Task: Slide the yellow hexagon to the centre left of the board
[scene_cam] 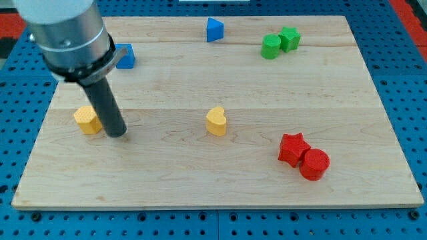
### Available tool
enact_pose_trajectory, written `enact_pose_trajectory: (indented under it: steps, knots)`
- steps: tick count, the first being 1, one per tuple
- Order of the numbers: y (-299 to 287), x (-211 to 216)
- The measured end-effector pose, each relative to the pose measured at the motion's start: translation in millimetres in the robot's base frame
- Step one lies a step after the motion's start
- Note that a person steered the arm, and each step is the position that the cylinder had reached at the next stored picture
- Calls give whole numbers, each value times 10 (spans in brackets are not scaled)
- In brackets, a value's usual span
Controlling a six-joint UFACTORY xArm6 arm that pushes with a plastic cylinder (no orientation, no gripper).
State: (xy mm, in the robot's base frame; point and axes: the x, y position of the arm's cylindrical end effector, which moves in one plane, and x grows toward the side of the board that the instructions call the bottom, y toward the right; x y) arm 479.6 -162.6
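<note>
The yellow hexagon (86, 119) lies at the centre left of the wooden board (213, 187). My tip (117, 133) rests on the board right beside the hexagon, on its right side; the rod partly covers the block's right edge. I cannot tell whether they touch. A yellow heart (216, 121) lies near the board's middle, well to the right of my tip.
A blue block (125, 56) sits at the top left, partly behind the arm. A blue triangle (213, 30) is at the top middle. Two green blocks (279, 43) touch at the top right. A red star (292, 148) and a red cylinder (314, 164) touch at the lower right.
</note>
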Motion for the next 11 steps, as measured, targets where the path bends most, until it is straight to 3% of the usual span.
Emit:
enact_pose_trajectory:
  steps: [1, 2, 3, 6, 7, 8, 11]
  knots:
    - [16, -42]
    - [47, 234]
    - [-502, 328]
    - [-627, -381]
    - [-902, -623]
    - [-1138, -1213]
    - [-173, -1933]
